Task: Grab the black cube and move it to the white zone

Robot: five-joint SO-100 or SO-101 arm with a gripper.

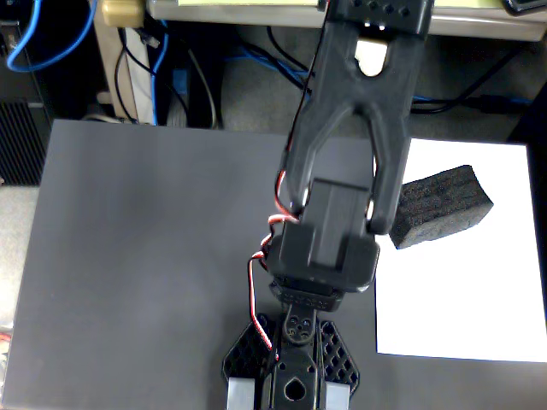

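Note:
The black cube [444, 209], a rough dark foam block, lies tilted on the upper part of the white zone [461, 299], a white paper sheet at the right of the fixed view. The black arm reaches up from the bottom centre, and one fork of its link overlaps the block's left end in the picture. The arm's base is at the bottom centre over the dark grey table [154, 256], well left of and below the block. The frame's bottom edge cuts it off; the gripper is not in clear view, so its jaws cannot be read. Nothing shows in it.
Red and white wires [254, 295] run along the arm's left side. Beyond the table's far edge are blue and black cables [162, 77] and a beige desk edge [128, 10].

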